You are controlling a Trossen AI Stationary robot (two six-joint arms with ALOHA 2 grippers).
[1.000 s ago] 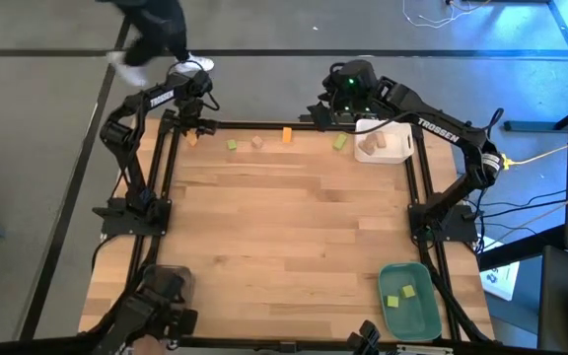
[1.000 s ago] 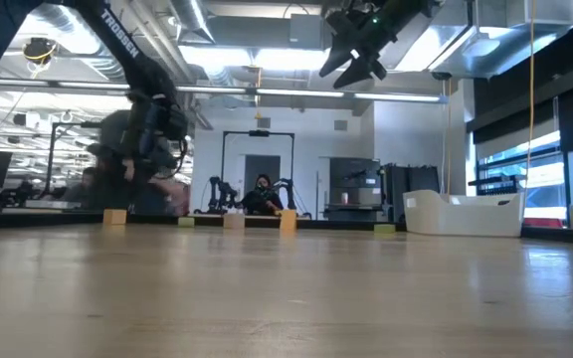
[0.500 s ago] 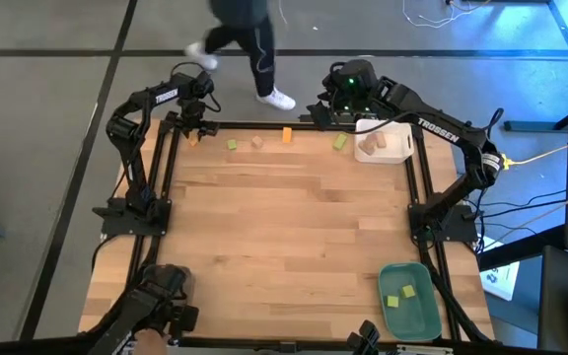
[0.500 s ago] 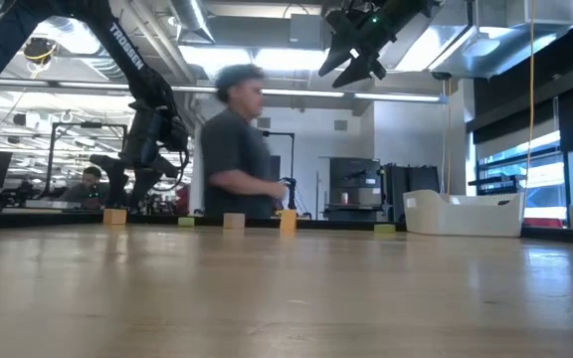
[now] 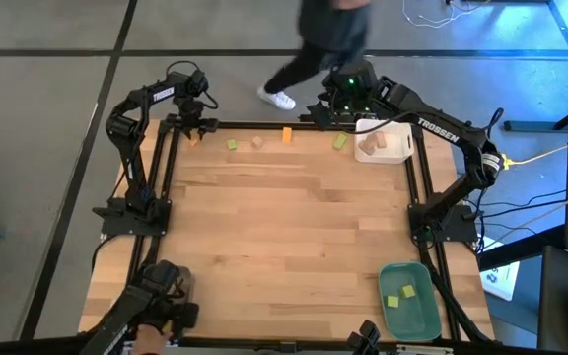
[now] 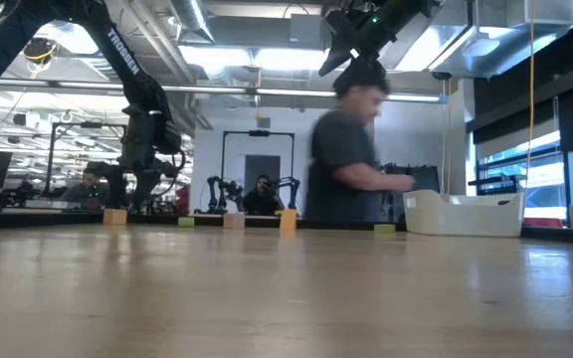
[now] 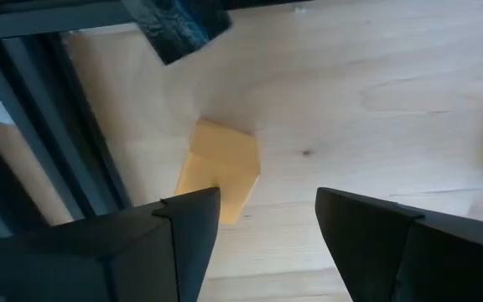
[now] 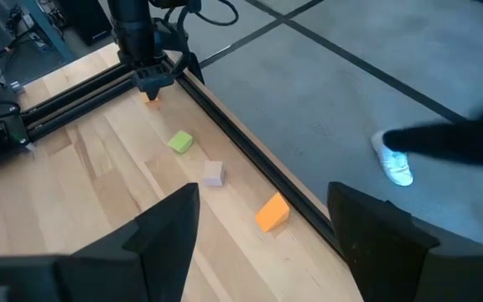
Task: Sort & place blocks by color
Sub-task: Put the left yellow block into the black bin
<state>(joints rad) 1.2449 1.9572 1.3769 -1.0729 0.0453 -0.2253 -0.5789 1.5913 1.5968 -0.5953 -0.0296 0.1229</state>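
My left gripper (image 7: pixel 267 220) is open at the table's far left corner (image 5: pixel 193 126). It points down over an orange block (image 7: pixel 220 178) that lies flat on the wood (image 5: pixel 192 139), just ahead of one finger and apart from it. Along the far edge lie a green block (image 5: pixel 233 145), a tan block (image 5: pixel 257 142), an orange block (image 5: pixel 287 135) and another green block (image 5: pixel 339 142). My right gripper (image 8: pixel 262 214) is open and raised high (image 6: pixel 351 55) beside the white tray (image 5: pixel 394 131).
The white tray holds tan blocks (image 5: pixel 368 147) at the far right. A green tray (image 5: pixel 427 320) with two green blocks sits at the near right corner. Black frame rails (image 7: pixel 74 151) run close beside the left gripper. A person (image 6: pixel 351 164) walks past beyond the far edge.
The left gripper has eased slightly lower toward the orange block at the far left corner and has stayed open. Behind the table, a person has walked from the left side to the right.
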